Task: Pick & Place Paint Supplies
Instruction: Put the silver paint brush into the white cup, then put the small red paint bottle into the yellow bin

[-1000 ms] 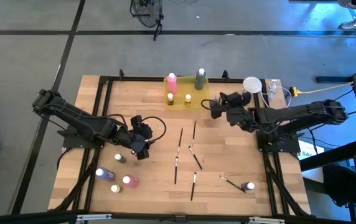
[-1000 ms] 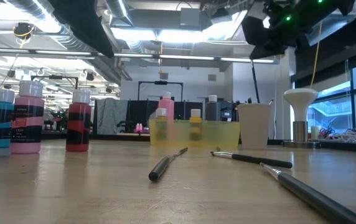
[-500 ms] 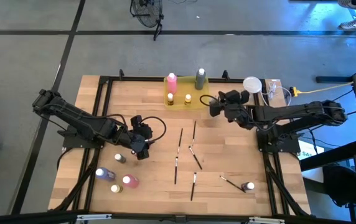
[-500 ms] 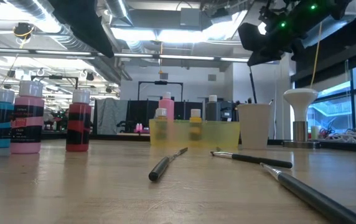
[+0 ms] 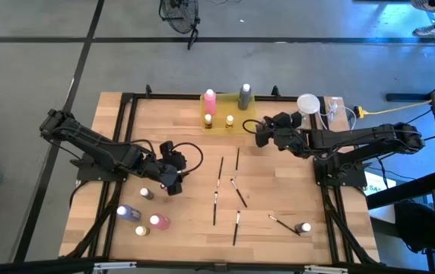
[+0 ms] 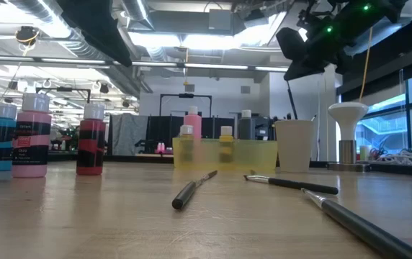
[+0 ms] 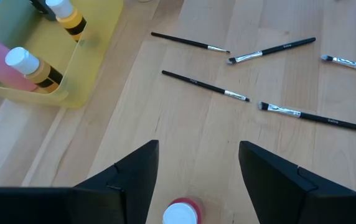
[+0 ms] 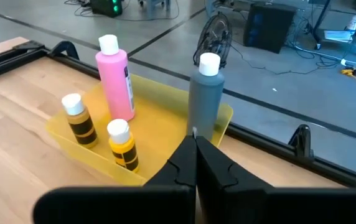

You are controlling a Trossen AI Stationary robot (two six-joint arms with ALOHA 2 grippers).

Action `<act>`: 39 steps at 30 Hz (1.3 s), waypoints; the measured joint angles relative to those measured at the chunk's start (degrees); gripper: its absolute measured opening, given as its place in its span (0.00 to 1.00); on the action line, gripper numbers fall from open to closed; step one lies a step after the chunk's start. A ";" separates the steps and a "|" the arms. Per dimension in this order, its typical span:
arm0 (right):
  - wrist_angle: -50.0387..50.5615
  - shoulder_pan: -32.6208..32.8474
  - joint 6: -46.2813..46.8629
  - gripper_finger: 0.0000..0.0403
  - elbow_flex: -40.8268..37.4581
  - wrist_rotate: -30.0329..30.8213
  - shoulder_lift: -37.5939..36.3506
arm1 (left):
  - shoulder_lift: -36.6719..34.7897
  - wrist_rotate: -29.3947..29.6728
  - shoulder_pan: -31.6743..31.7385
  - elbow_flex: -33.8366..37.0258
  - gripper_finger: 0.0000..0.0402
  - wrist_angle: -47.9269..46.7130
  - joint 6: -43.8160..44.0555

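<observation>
My left gripper (image 5: 173, 183) (image 7: 198, 144) is open and held well above the table's left half. Its fingers stand apart above a red bottle with a white cap (image 7: 181, 213), which stands upright on the table. My right gripper (image 5: 258, 131) (image 8: 195, 146) is shut and hovers just near of the yellow tray (image 5: 236, 125). A pink bottle (image 8: 114, 78), a grey bottle (image 8: 204, 99) and two small yellow bottles (image 8: 122, 144) stand in the tray. Several dark brushes (image 5: 219, 173) lie flat mid-table. More bottles (image 5: 157, 222) stand near the left corner.
A pale cup (image 5: 307, 103) stands right of the tray at the far edge, with cables beyond it. One small bottle (image 5: 305, 227) stands near the right corner beside a brush (image 5: 282, 222). A black frame (image 5: 126, 137) rims the table. Bare wood lies between the brushes and the tray.
My right arm has dipped a little, staying by the tray with its fingers shut. The left arm and all the bottles and brushes have kept still.
</observation>
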State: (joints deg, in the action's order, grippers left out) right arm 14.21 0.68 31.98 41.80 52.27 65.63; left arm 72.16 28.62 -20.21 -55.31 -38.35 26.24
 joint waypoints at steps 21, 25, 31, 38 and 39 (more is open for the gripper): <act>1.48 0.60 -1.25 0.19 0.00 -0.04 -0.01 | 0.00 -0.02 0.00 0.00 0.54 0.02 0.00; -4.20 1.30 -3.96 0.19 0.00 -1.32 -0.15 | 0.00 -0.01 -0.01 0.00 0.54 0.00 0.00; -20.65 3.71 -15.89 0.19 0.00 -17.05 -2.00 | 0.00 -0.02 -0.01 0.00 0.54 0.01 0.00; -31.53 6.33 -31.26 0.19 0.00 -48.81 -6.11 | 0.00 -0.02 -0.02 0.00 0.54 0.02 0.00; -32.54 6.76 -32.96 0.19 0.00 -52.34 -6.46 | 0.00 -0.02 -0.02 0.00 0.54 0.00 0.00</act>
State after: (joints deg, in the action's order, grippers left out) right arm -18.33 7.44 -0.98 41.80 -0.06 59.18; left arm 72.16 28.60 -20.23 -55.31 -38.35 26.24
